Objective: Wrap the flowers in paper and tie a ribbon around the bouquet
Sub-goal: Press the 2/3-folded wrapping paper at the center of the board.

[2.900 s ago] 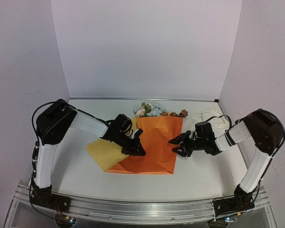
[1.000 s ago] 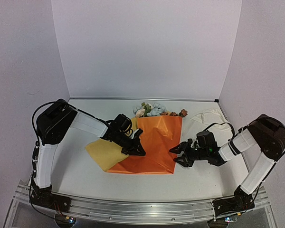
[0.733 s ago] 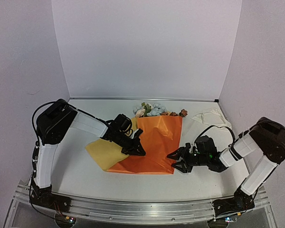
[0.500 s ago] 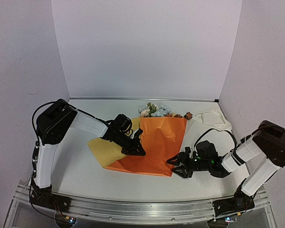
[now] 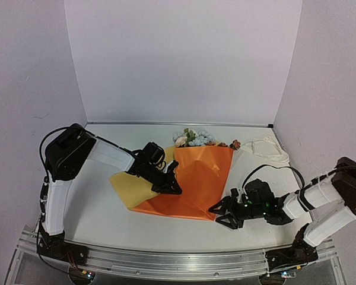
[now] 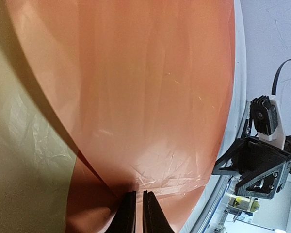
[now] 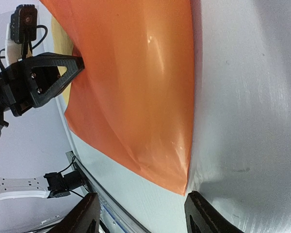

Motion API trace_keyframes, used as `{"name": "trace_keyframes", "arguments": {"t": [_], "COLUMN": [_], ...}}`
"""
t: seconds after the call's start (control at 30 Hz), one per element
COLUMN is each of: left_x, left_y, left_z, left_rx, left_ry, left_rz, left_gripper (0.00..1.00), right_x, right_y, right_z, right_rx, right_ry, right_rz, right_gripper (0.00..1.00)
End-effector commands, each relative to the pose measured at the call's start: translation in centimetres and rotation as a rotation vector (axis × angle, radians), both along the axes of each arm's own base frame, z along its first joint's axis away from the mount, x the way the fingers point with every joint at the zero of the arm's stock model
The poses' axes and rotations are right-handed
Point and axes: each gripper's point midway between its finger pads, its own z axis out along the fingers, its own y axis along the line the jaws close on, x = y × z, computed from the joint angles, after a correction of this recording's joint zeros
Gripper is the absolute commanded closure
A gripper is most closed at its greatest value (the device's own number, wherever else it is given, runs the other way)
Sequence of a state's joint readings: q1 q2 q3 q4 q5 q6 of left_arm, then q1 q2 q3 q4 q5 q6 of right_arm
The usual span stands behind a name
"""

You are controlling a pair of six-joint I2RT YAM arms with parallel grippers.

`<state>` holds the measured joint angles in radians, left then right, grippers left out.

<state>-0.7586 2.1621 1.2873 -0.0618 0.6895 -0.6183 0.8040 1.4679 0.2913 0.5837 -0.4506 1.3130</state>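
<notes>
Your R gripper (image 5: 217, 214) has swung down toward the near edge since ~3 s ago, from beside the paper's R side to its near-R corner. The paper (image 5: 197, 175) & flowers (image 5: 193, 138) have skewed a bit right.

Near to far:
- **R gripper:** jaws wide apart, low over the table (image 5: 107, 219). The orange corner sits just ahead betw. them; nothing held.
- **L gripper** (image 5: 174, 190)**:** further in, pinched tight on a fold at the paper's L side, w/ the yellow face spilling out left of it.
- **Flowers:** blooms poke out at the paper's far end.
- **Ribbon** (image 5: 266, 146)**:** bunched at far R, apart from the rest.
</notes>
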Motion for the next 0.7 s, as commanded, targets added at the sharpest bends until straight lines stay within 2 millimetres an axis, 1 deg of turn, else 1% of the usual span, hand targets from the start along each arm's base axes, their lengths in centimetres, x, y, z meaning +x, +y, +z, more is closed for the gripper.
{"name": "trace_keyframes", "arguments": {"t": [0.0, 0.03, 0.07, 0.1, 0.13, 0.2, 0.23, 0.27, 0.3, 0.33, 0.37, 0.4, 0.43, 0.5, 0.57, 0.6, 0.63, 0.67], "left_x": [1.3, 1.4, 1.6, 1.8, 1.9, 2.0, 2.0, 1.9, 1.7, 1.6, 1.5, 1.2, 1.0, 0.1, -0.7, -1.4, -1.8, -2.5], "left_y": [2.1, 2.0, 1.8, 1.6, 1.6, 1.5, 1.5, 1.7, 1.9, 2.3, 2.7, 3.3, 3.8, 5.2, 6.9, 7.9, 8.7, 9.7], "left_z": [0.0, 0.9, 2.1, 3.0, 3.8, 5.1, 5.8, 6.5, 7.3, 7.4, 8.3, 8.4, 9.0, 8.9, 8.9, 8.4, 8.7, 8.0], "left_rx": [0.116, 0.105, 0.089, 0.077, 0.066, 0.048, 0.04, 0.032, 0.023, 0.027, 0.02, 0.026, 0.024, 0.042, 0.062, 0.078, 0.075, 0.088], "left_ry": [-0.052, -0.064, -0.081, -0.093, -0.104, -0.117, -0.122, -0.127, -0.135, -0.134, -0.146, -0.141, -0.147, -0.129, -0.12, -0.095, -0.087, -0.063], "left_rz": [0.066, 0.067, 0.069, 0.072, 0.077, 0.083, 0.087, 0.096, 0.104, 0.118, 0.136, 0.154, 0.173, 0.214, 0.267, 0.304, 0.336, 0.37], "left_gripper": [0.89, 0.88, 0.87, 0.86, 0.85, 0.83, 0.83, 0.82, 0.81, 0.78, 0.76, 0.73, 0.71, 0.68, 0.66, 0.65, 0.64, 0.63], "right_x": [-0.3, -0.3, -0.6, -0.5, 0.1, 1.0, 1.3, 1.8, 2.0, 2.4, 2.9, 3.5, 3.8, 4.8, 5.6, 6.2, 6.6, 6.9], "right_y": [-0.5, -0.9, -1.8, -2.6, -2.8, -3.4, -3.3, -2.8, -2.4, -1.9, -1.5, -0.9, -0.5, 0.7, 1.6, 2.1, 2.5, 2.9], "right_z": [2.2, 2.8, 2.9, 3.4, 4.5, 5.5, 5.8, 6.5, 6.3, 6.4, 6.3, 6.7, 6.5, 7.0, 6.6, 6.6, 6.1, 6.2], "right_rx": [-0.126, -0.171, -0.243, -0.314, -0.356, -0.44, -0.464, -0.47, -0.484, -0.493, -0.508, -0.513, -0.526, -0.537, -0.565, -0.573, -0.584, -0.587], "right_ry": [-0.052, -0.075, -0.084, -0.107, -0.143, -0.191, -0.202, -0.223, -0.22, -0.23, -0.243, -0.261, -0.266, -0.29, -0.305, -0.316, -0.315, -0.326], "right_rz": [0.086, 0.106, 0.138, 0.156, 0.169, 0.187, 0.205, 0.23, 0.257, 0.276, 0.294, 0.31, 0.335, 0.376, 0.421, 0.433, 0.447, 0.461], "right_gripper": [0.37, 0.37, 0.37, 0.37, 0.38, 0.4, 0.42, 0.43, 0.45, 0.46, 0.47, 0.48, 0.49, 0.51, 0.53, 0.55, 0.56, 0.57]}}
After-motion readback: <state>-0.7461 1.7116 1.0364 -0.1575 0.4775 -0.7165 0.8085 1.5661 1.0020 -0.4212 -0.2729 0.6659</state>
